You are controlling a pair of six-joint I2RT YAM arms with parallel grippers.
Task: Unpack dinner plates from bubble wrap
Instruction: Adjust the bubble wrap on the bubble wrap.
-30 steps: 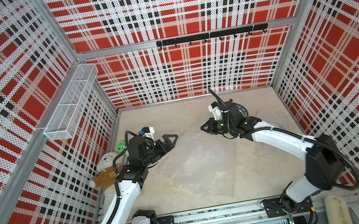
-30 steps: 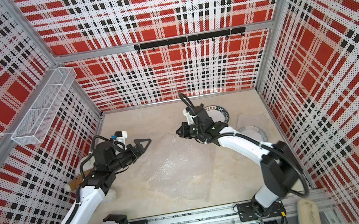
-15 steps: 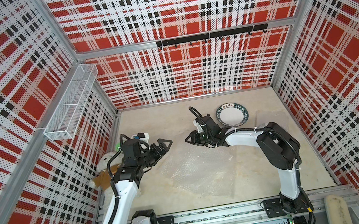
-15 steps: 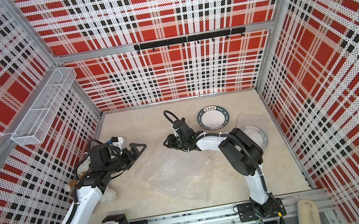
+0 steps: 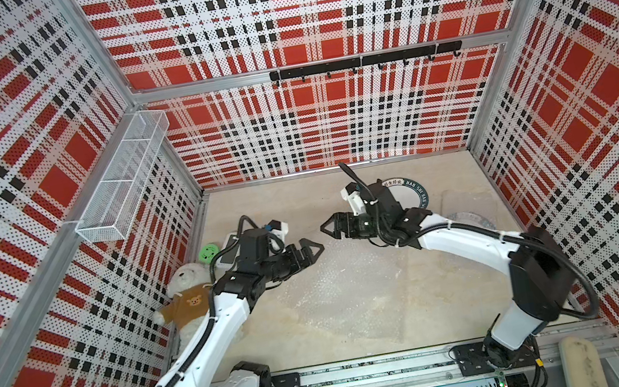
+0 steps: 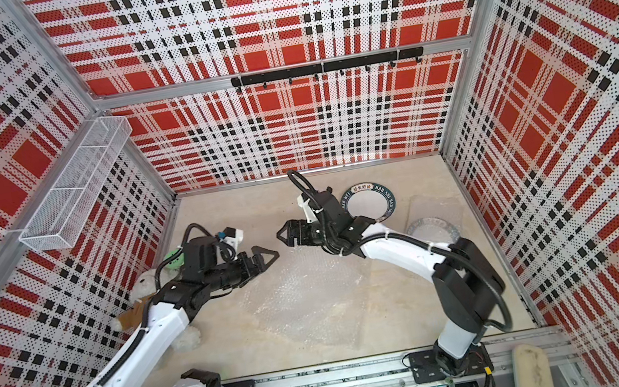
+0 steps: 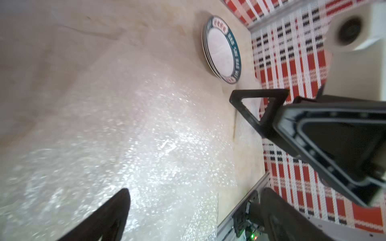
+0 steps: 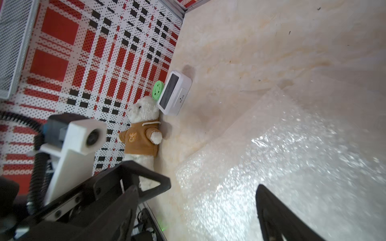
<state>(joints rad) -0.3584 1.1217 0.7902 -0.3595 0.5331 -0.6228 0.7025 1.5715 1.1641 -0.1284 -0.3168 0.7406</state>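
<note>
A stack of dinner plates (image 5: 417,197) (image 6: 370,204) (image 7: 221,50) with a dark lettered band lies bare at the back right, partly behind my right wrist. One more round plate (image 5: 470,220) (image 6: 433,228) shows dimly through a bubble wrap piece at the right. A loose bubble wrap sheet (image 5: 349,285) (image 6: 306,287) (image 7: 135,129) (image 8: 292,156) lies flat mid-table. My left gripper (image 5: 314,250) (image 6: 269,256) (image 7: 194,200) and right gripper (image 5: 329,227) (image 6: 285,234) (image 8: 196,200) hover open, tips facing each other over the sheet's far-left corner, holding nothing.
A teddy bear (image 5: 189,295) (image 8: 142,133), a green disc (image 5: 209,253) and a white clock-like device (image 8: 174,94) lie against the left wall. A wire basket (image 5: 125,181) hangs on that wall. A hook rail (image 5: 362,62) crosses the back wall.
My right gripper went from shut to open and swung left, away from the plate stack, which now shows. My left gripper shifted slightly and stayed open.
</note>
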